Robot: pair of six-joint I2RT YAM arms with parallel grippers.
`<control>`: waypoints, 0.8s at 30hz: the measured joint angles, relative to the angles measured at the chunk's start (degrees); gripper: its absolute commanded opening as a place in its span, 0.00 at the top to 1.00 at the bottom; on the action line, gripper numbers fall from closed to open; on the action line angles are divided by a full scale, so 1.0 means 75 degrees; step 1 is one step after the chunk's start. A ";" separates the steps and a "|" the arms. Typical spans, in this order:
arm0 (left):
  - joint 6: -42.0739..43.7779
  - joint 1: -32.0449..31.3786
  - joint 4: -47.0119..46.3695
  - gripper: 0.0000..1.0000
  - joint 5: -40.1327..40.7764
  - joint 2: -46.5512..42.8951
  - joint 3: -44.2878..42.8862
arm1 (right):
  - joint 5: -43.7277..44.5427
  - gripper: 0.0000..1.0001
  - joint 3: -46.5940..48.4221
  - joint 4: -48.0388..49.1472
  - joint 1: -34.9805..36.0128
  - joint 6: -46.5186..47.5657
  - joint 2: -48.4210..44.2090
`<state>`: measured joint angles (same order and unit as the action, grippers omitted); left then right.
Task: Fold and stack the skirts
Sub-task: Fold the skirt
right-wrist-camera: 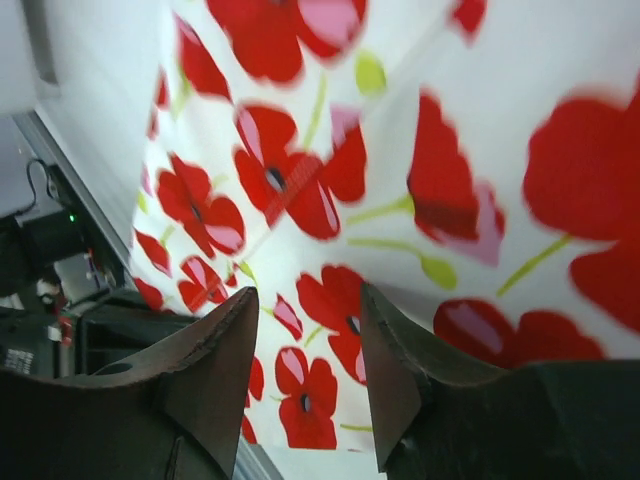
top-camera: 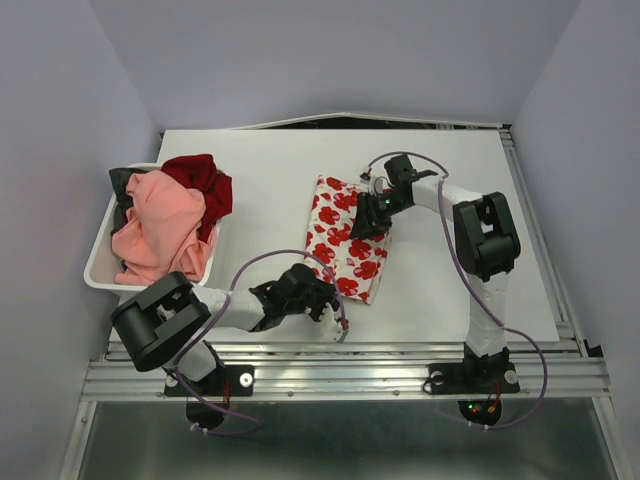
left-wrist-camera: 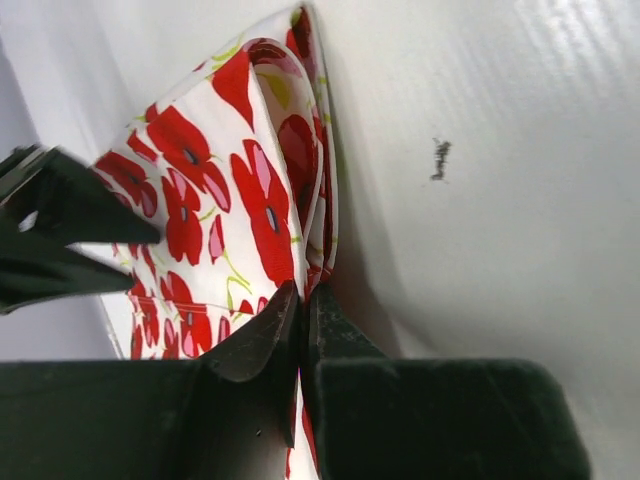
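Observation:
The white skirt with red flower print [top-camera: 345, 240] lies folded in a long strip on the white table [top-camera: 260, 170]. My left gripper [top-camera: 327, 300] is at its near end, shut on the cloth edge. In the left wrist view the gripper [left-wrist-camera: 302, 298] pinches the skirt [left-wrist-camera: 220, 190], whose layers rise from the table. My right gripper [top-camera: 368, 220] is over the skirt's middle. In the right wrist view it is open [right-wrist-camera: 305, 300], with the flower cloth [right-wrist-camera: 400, 150] close under its fingers. The salmon-pink skirt [top-camera: 160, 225] lies crumpled in a basket at the left.
A white basket [top-camera: 98, 268] stands at the table's left edge. It also holds a dark red garment [top-camera: 202, 180] and a dark one [top-camera: 122, 182]. A metal rail [top-camera: 340, 352] runs along the near edge. Purple cables loop from both arms.

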<state>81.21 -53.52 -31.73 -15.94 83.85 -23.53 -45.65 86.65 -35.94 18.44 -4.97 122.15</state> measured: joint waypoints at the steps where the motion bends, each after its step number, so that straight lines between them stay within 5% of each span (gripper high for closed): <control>1: -0.0029 -0.0023 0.0154 1.00 -0.0003 -0.0006 0.0000 | 0.0055 0.46 0.0259 0.0140 -0.0006 -0.0087 0.0000; 14: -0.0694 -0.0067 0.1445 1.00 -0.0044 -0.0344 -0.0536 | -0.0729 0.44 0.0935 0.2830 -0.0052 -0.1754 0.1026; 24: -0.0935 -0.0070 0.2025 1.00 -0.0105 -0.0548 -0.0597 | -0.0819 0.42 0.0927 0.3518 -0.0117 -0.1967 0.1317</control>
<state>74.19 -54.04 -16.53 -16.73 79.75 -28.01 -51.79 93.60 -9.56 17.56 -19.73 132.03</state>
